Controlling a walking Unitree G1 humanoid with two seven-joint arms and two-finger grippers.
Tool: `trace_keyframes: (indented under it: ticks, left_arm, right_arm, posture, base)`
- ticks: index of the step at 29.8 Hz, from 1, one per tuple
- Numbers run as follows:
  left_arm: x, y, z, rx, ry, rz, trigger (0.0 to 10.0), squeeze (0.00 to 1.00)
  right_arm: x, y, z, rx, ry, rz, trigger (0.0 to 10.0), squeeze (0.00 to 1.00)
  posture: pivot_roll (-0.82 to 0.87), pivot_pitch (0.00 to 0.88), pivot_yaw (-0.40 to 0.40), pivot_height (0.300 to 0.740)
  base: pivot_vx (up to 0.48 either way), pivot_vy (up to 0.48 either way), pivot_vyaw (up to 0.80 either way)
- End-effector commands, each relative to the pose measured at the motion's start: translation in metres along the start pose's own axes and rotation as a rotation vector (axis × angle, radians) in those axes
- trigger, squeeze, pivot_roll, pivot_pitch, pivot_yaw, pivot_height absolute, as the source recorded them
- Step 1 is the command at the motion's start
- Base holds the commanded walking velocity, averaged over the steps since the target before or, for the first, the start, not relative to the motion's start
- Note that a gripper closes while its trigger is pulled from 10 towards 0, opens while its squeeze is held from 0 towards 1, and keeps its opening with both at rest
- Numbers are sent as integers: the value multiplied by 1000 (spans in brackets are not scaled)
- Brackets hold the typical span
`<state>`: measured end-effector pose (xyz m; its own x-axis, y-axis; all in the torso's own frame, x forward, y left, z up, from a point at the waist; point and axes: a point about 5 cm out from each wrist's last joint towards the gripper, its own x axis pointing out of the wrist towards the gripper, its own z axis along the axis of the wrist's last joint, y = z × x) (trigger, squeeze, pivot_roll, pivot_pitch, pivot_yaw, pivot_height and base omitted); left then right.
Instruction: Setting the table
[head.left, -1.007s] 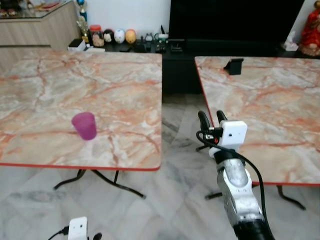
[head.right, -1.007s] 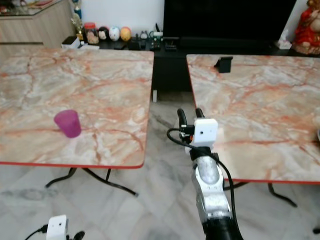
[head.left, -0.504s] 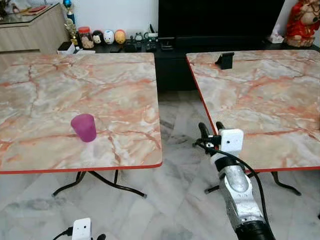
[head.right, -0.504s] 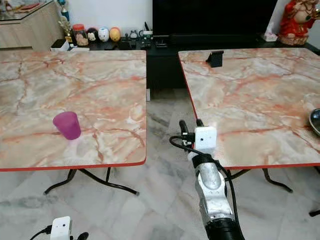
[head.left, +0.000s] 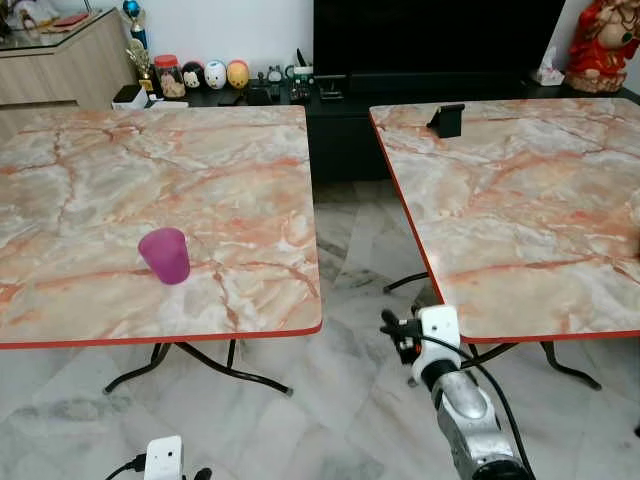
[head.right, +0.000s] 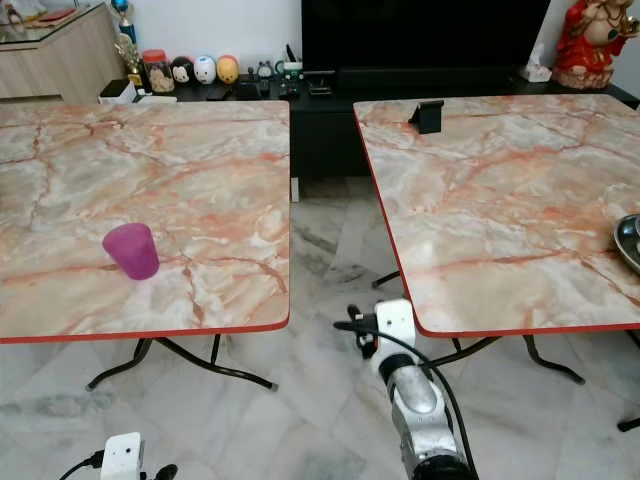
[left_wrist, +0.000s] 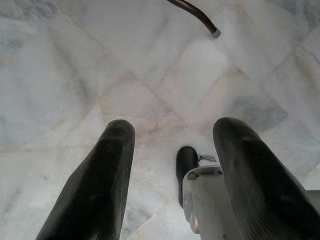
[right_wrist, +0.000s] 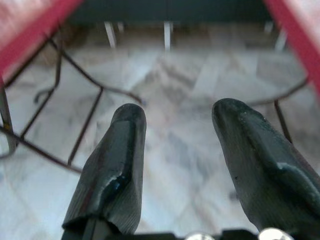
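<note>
my right gripper (right_wrist: 175, 130) hangs low in the gap between the two surfaces, about level with their near edges, fingers spread and empty. my left gripper (left_wrist: 172, 150) points at the floor (left_wrist: 75, 75), fingers spread. the purple cup (head.left: 164, 255) stands near the left surface's (head.left: 230, 160) near edge.

Two marble tables (head.left: 230, 170) (head.left: 520, 200), one purple cup (head.left: 165, 255)

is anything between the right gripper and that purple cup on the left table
Yes: the right gripper hangs open in the gap between the tables, at about tabletop height, so the left table's red-edged near corner lies between it and the purple cup. The marble around the cup itself is bare.
</note>
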<state>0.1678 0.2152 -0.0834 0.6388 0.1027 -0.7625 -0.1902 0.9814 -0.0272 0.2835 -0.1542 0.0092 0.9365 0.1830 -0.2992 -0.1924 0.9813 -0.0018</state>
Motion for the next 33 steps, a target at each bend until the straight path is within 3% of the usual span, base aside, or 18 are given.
trace_keyframes:
  ticks: [1,7,10,12,23,33]
  left_arm:
    - [0,-3,-2,14,15,-2,10000,0]
    - [0,-2,-3,6,12,1,10000,0]
    - [0,0,-2,4,8,4,10000,0]
    - [0,1,-1,4,7,5,10000,0]
    - [0,4,1,-4,1,8,10000,0]
    - [-1,4,-2,2,14,11,10000,0]
  right_arm:
    - [-4,-3,-16,27,74,-22,10000,0]
    - [-22,-8,-56,87,272,-86,10000,0]
    - [-39,-8,-82,73,417,-108,10000,0]
    - [-44,-7,-90,67,455,-111,10000,0]
    - [-58,2,-108,104,538,-151,10000,0]
    - [-60,0,-110,137,540,-177,10000,0]
  posture:
    - [-88,0,16,740]
    - [-84,0,17,740]
    - [-84,0,18,740]
    - [-79,0,18,740]
    - [-82,0,23,740]
    - [-75,0,23,740]
  base:
    - [0,0,0]
    - [0,0,0]
    - [0,0,0]
    - [0,0,0]
    - [0,0,0]
    - [0,292,-191]
